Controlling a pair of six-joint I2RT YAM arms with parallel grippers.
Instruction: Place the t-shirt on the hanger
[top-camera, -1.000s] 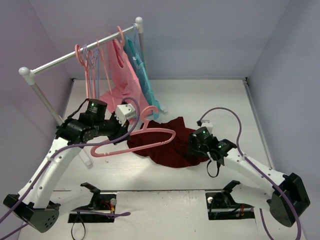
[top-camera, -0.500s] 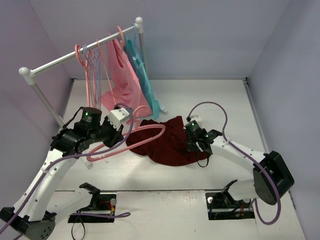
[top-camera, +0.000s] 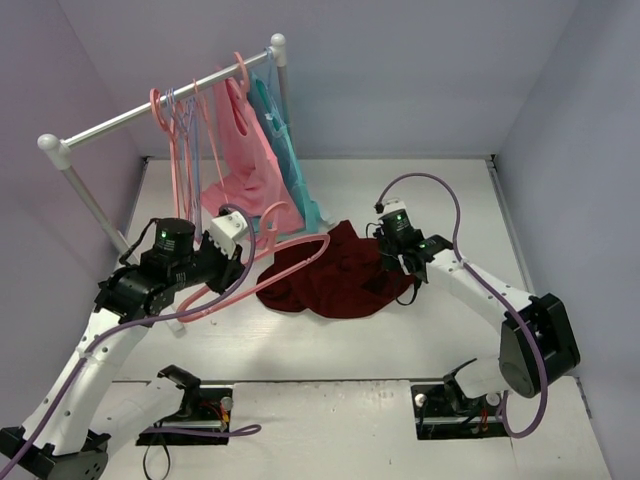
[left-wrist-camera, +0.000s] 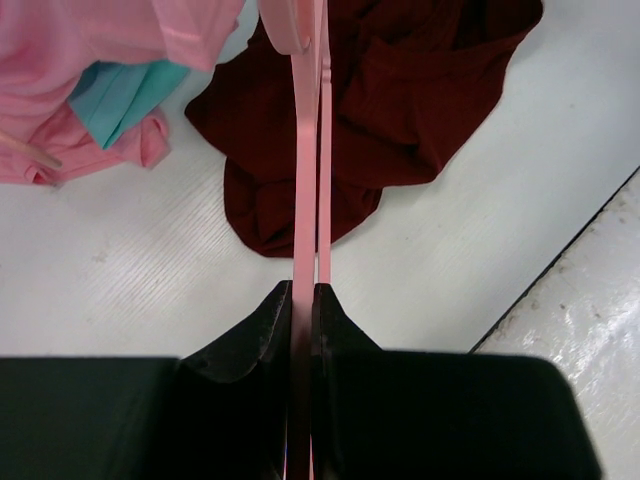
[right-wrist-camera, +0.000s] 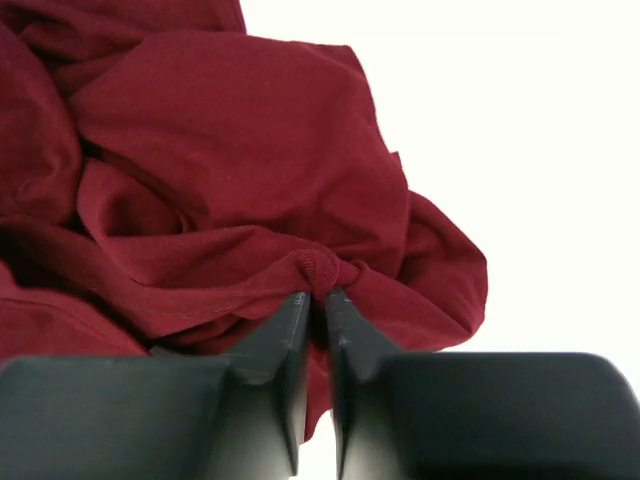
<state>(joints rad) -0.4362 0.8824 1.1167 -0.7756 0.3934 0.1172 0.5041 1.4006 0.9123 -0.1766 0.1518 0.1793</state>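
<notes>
- Our left gripper (left-wrist-camera: 303, 300) is clamped tight on the hanger (left-wrist-camera: 304, 200); in the left wrist view the thin salmon-pink bars run straight out from between its dark fingers (left-wrist-camera: 250, 335).
- From above, we see the hanger held out above the table (top-camera: 450, 200), tilted, with its far end over the left edge of the t-shirt (top-camera: 335, 275) and its hook toward the rack.
- The t-shirt lies crumpled in a heap on the table, near the middle, between our two arms and just in front of the hanging clothes.
- Our right gripper (right-wrist-camera: 318, 300) is closed on the t-shirt: its tips pinch a small bunched fold of the maroon cloth at the shirt's right side.
- The rest of the shirt spreads away from that pinch in loose folds.
- A rack (top-camera: 160, 108) stands at the back left, its rail running from a low white post up to a higher one.
- On the rail hang a pink garment (top-camera: 245, 150), a teal garment (top-camera: 290, 170) beside it, and a few spare hangers (top-camera: 180, 130) further left.
- The hems of the pink and teal garments reach down to the table, just beside the t-shirt.
</notes>
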